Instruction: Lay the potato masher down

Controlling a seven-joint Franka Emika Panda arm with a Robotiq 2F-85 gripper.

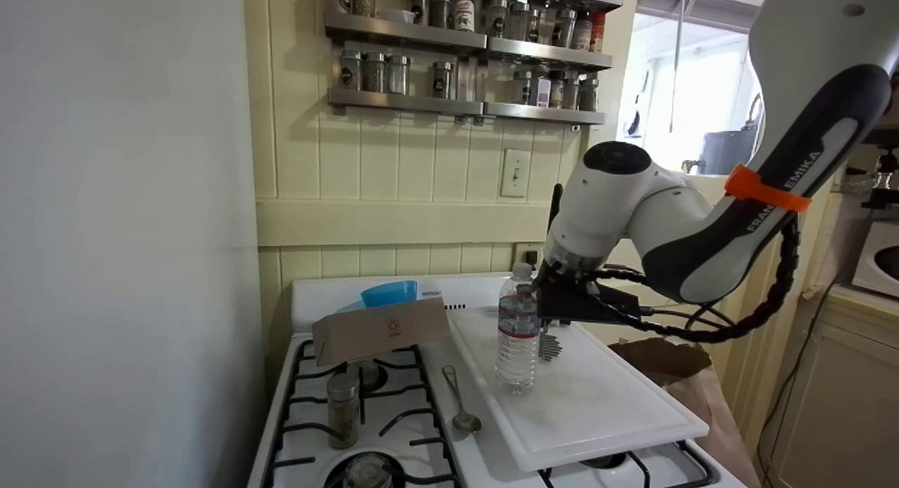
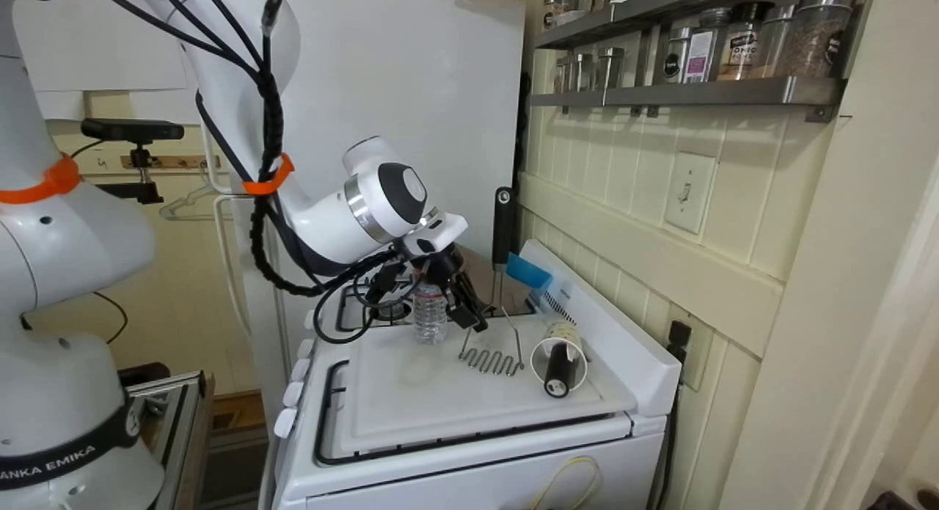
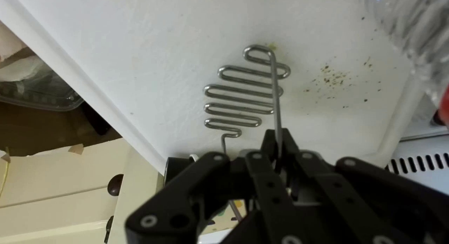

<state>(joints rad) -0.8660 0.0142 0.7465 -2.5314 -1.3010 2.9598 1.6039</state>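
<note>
Wrist view: the claw [image 3: 277,137] is clamped on a side wire of the potato masher [image 3: 275,93], the metal running between its black tips. The zigzag head shows over a white board [image 3: 168,61]; whether it bears on that surface cannot be determined. Brown and green crumbs [image 3: 328,80] are scattered near the head, on the side toward a clear bottle [image 3: 421,30] (blurred, and cut off by the frame). In an exterior view, the masher is held close to upright, its black handle [image 2: 502,235] uppermost and above the claw, its head lowest. A patterned cup [image 2: 565,332] lies on its side near the head, a black-handled utensil [image 2: 559,367] protruding from its mouth. A blue item [image 2: 528,271], nature not established, is noted beyond the masher. In an exterior view, a metal spoon [image 1: 463,419] lies on the worktop [image 1: 477,458], just beside the board. The bottle stands upright on the board, with part of the masher's head visible past its edge. A glass jar [image 1: 343,411] with brown contents stands among the burner grates [image 1: 295,462], near a piece of cardboard [image 1: 383,330]. Wall shelves [image 1: 407,102] above carry spice jars [image 1: 374,72].
</note>
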